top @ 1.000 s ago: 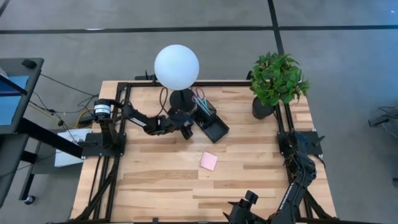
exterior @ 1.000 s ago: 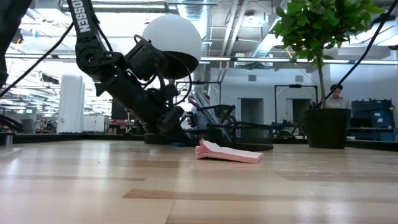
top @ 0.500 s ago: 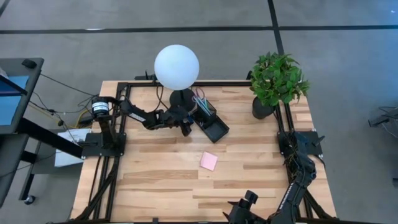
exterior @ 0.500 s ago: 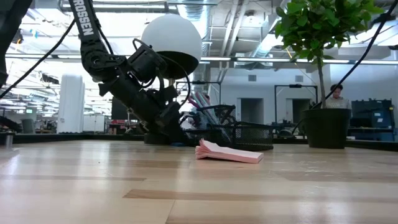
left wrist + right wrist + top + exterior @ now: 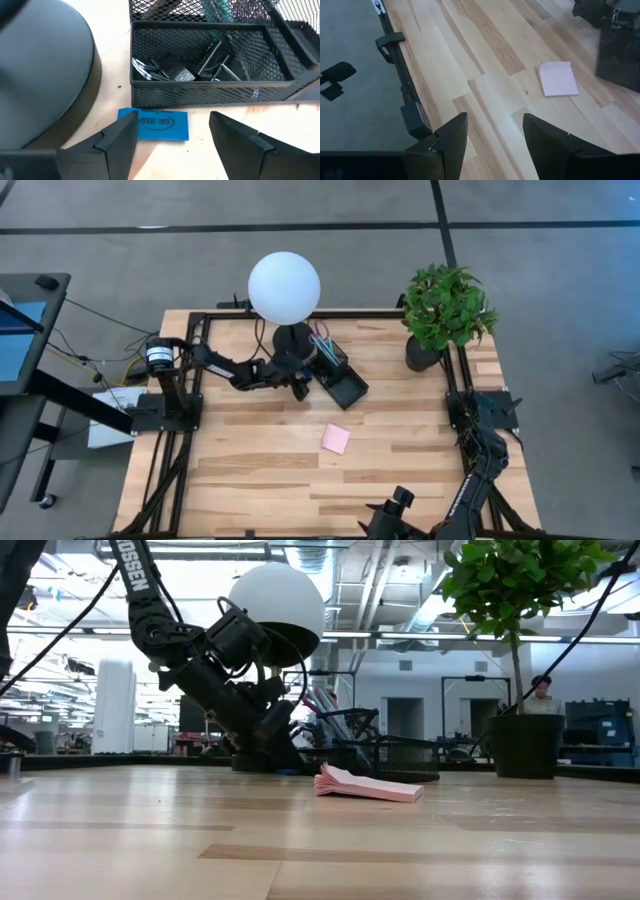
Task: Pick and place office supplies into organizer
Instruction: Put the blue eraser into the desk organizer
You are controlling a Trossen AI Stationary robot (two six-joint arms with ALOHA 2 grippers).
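Beside the black mesh organizer | left gripper open over small blue block | lower straight, then close | right gripper open, waiting.

Overhead, table-level, two wrist views

You are working in a robotics lab set inside a large open industrial hall. The wooden worktop sits in a black metal frame on a grey concrete floor marked with dark lines. Across the worktop you see exposed ceiling ducts, bright strip lighting, white walls with doors, and equipment racks. A person stands far off in the background. A globe lamp and a potted plant dress the worktop like a desk.
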